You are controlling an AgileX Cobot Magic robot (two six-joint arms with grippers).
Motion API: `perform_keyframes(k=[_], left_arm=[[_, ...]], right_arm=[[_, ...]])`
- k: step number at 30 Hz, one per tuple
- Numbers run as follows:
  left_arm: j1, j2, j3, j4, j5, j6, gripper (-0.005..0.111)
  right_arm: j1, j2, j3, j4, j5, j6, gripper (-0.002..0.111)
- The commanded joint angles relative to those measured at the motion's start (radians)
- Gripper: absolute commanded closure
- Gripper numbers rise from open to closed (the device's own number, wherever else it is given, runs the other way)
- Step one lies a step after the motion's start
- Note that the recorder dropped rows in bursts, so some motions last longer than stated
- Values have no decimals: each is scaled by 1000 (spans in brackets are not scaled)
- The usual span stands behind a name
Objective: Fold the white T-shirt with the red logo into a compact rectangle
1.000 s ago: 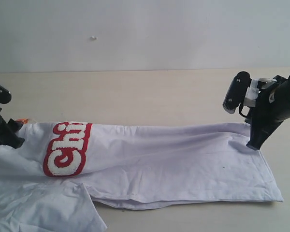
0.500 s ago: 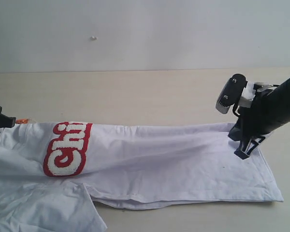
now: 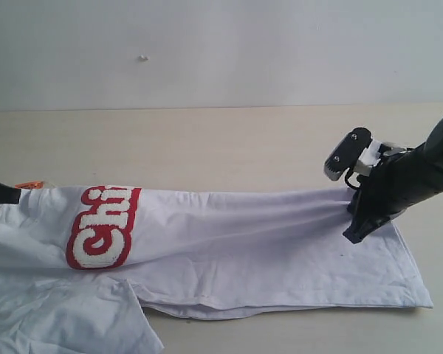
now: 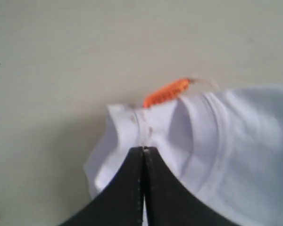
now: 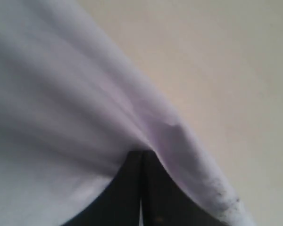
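The white T-shirt (image 3: 236, 243) lies lengthwise across the table, folded along its far edge, with a sleeve spread at the near left. The red logo (image 3: 103, 227) shows only "Chi" by the left end. My right gripper (image 3: 352, 234) is shut on the far hem corner, and cloth bunches at its tips (image 5: 141, 153). Only the dark tip of my left gripper (image 3: 13, 196) shows at the left edge. In the left wrist view this gripper (image 4: 144, 149) is shut on nothing above the shirt, near the orange object at its edge.
The pale wooden table (image 3: 207, 147) stretches bare behind the shirt up to a white wall (image 3: 221, 51). The shirt's hem (image 3: 413, 280) reaches towards the right front. The near sleeve (image 3: 59, 317) runs off the bottom left.
My right gripper has moved left and lower, drawing the hem corner inwards with it. The left arm has drawn back towards the left edge, and less of it shows.
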Motion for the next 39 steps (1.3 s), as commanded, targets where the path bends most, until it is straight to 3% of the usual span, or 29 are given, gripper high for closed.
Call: perform_keyframes(k=[1, 5, 12, 17, 24, 27, 30, 34, 39], left_arm=[[0, -38, -2, 20, 211, 49, 106], [0, -112, -4, 20, 378, 179, 98], [1, -279, -4, 12, 649, 174, 48], [1, -328, 26, -44, 845, 74, 48], [1, -328, 133, -84, 932, -48, 48], [1, -328, 135, -11, 1030, -206, 48], [1, -324, 171, -11, 1002, -253, 47], [1, -284, 177, -130, 1021, -155, 49], [1, -176, 174, -150, 1036, -127, 68]], right_arm=[[-1, 9, -6, -1, -139, 6, 108], [-1, 5, -6, -1, -166, 6, 108], [2, -20, -6, -1, -162, 31, 108], [2, -61, -6, -1, -108, 118, 108], [2, -110, -6, -1, -42, 118, 108], [2, -120, -6, -1, -10, 118, 108], [2, -123, -6, -1, 2, 118, 108], [2, -123, -6, -1, 9, 118, 108], [2, -123, -6, -1, 9, 118, 108]])
